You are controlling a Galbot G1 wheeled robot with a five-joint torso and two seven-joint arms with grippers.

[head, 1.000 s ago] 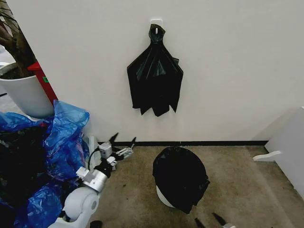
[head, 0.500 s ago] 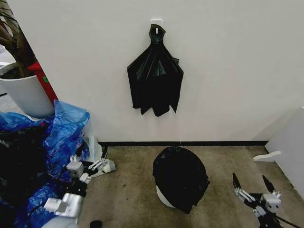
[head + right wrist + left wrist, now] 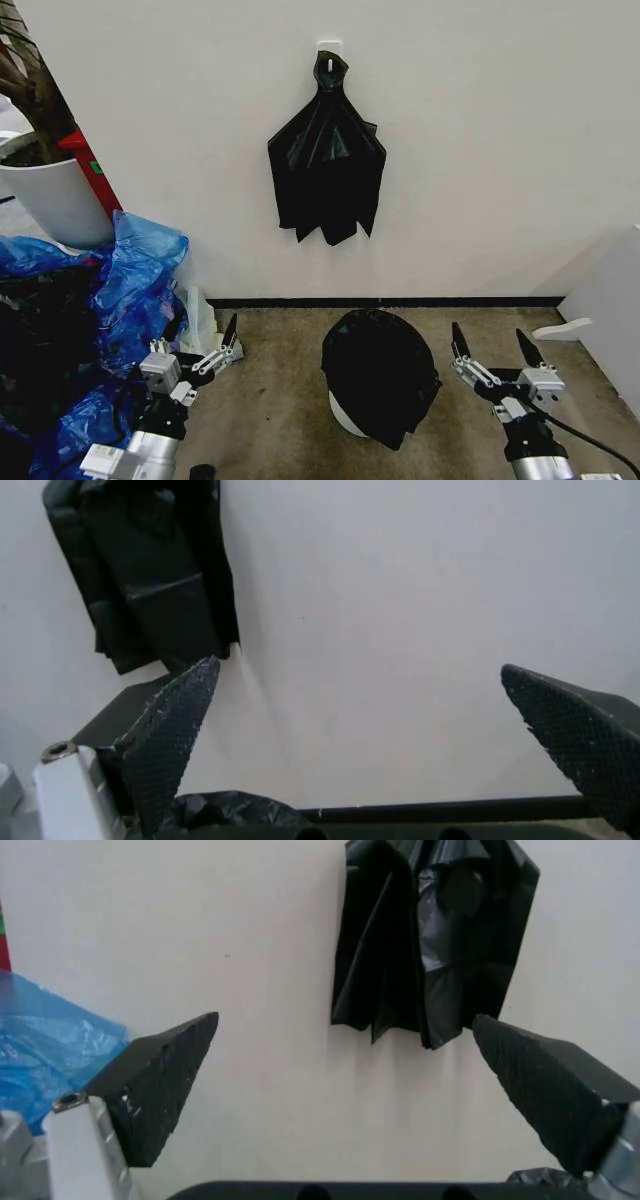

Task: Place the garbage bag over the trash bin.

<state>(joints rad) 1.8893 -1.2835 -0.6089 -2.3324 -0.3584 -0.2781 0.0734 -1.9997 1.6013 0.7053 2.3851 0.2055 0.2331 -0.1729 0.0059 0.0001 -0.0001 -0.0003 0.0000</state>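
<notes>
garbage bag [image 3: 380, 370] drapes trash bin [image 3: 342, 415] (brown carpet [image 3: 280, 400], white wall [image 3: 480, 150]).

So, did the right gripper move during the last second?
Yes. The right gripper, fingers open, has risen from the picture's lower edge and now stands right of the trash bin, which wears the garbage bag.

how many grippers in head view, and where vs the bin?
2. The left gripper is open, low on the bin's left near the blue bags. The right gripper is open, low on its right. The trash bin sits between them under the garbage bag.
</notes>
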